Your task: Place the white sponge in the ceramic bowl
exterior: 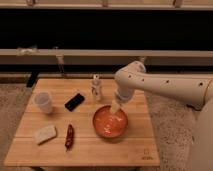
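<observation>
The white sponge [45, 134] lies flat on the wooden table [140, 145] near its front left corner. To its right, past a red chili, stands the ceramic bowl [110, 123], glossy orange-red and upright. My arm reaches in from the right and my gripper [115, 107] points down over the bowl's far rim, well away from the sponge. The gripper is open, with nothing between its fingers.
A white cup [43, 102] stands at the table's left, a black flat object [74, 101] beside it, and a small bottle [96, 88] behind the bowl. A red chili [69, 136] lies between sponge and bowl. A low ledge and dark wall run behind the table.
</observation>
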